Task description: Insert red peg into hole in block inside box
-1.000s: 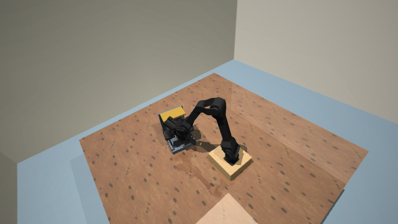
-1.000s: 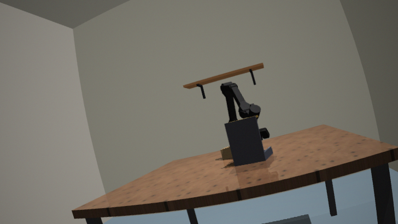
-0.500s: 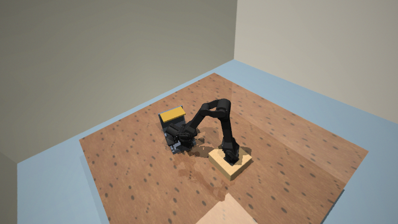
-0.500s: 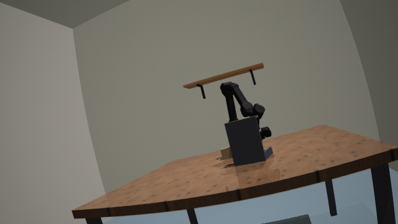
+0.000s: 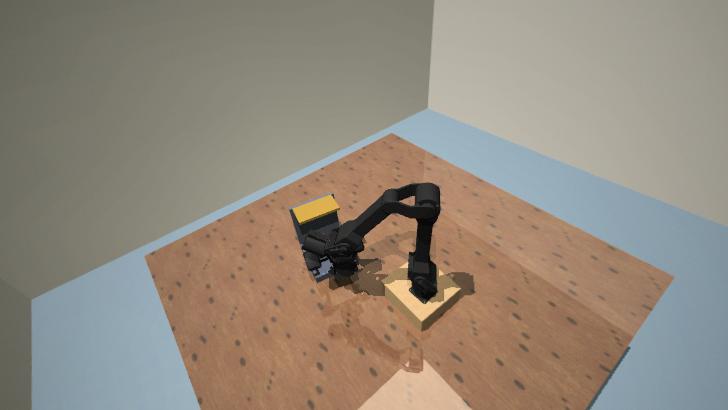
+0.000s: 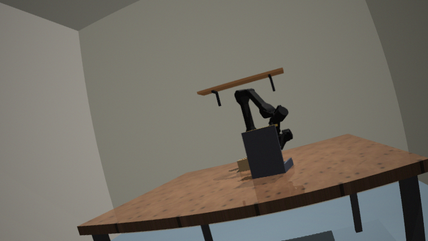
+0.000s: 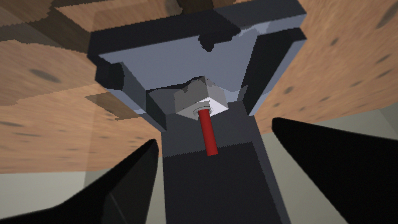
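Observation:
The red peg (image 7: 208, 134) (image 5: 323, 233) stands upright with its lower end in the ringed hole of the pale block (image 7: 218, 106). A long part of it sticks out; how deep it sits cannot be told. The dark box (image 5: 321, 226) (image 6: 263, 152) (image 7: 150, 38) surrounds the block. The yellow roof (image 5: 316, 208) sticks out from its back wall. My gripper (image 7: 215, 133) is open and empty, its fingers wide apart on either side of the peg in the wrist view and clear of it. In the exterior view the gripper is at the box's open front, partly hidden by the back wall.
The box has side walls and a low front edge (image 6: 288, 164). The arm stands on a light wooden base (image 5: 421, 311) (image 6: 243, 165) beside the box. A wooden shelf (image 6: 242, 82) hangs on the wall behind the arm.

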You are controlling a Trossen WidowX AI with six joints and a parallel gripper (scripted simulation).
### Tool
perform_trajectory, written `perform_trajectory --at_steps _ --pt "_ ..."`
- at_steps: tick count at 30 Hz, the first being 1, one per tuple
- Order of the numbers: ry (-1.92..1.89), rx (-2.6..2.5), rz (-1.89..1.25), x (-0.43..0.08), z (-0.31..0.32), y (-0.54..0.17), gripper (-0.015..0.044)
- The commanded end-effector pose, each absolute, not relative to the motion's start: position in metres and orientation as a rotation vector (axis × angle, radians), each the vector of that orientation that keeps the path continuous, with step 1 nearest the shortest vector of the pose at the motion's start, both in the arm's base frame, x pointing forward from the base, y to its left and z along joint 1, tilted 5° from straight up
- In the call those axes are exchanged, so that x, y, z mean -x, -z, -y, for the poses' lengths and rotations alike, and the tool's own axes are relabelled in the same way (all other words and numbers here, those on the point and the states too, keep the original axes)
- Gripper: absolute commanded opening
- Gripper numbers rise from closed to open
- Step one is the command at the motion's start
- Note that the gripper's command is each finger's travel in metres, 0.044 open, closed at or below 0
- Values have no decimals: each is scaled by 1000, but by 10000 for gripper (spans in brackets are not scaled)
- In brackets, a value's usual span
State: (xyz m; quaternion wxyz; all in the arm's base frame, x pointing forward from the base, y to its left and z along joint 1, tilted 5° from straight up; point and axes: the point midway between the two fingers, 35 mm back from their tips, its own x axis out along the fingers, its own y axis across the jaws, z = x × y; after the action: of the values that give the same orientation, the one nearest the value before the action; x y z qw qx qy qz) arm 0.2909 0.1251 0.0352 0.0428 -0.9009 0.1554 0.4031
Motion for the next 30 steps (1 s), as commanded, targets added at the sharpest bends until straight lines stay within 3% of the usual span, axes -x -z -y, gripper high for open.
perform_trajectory --at_steps 1,11,30 --pt "-1219 2754 -478 -280 -130 -54 440" --pt "-1216 2758 -477 -251 -133 -87 440" --pt "-1216 2758 -477 -251 -133 -88 440"
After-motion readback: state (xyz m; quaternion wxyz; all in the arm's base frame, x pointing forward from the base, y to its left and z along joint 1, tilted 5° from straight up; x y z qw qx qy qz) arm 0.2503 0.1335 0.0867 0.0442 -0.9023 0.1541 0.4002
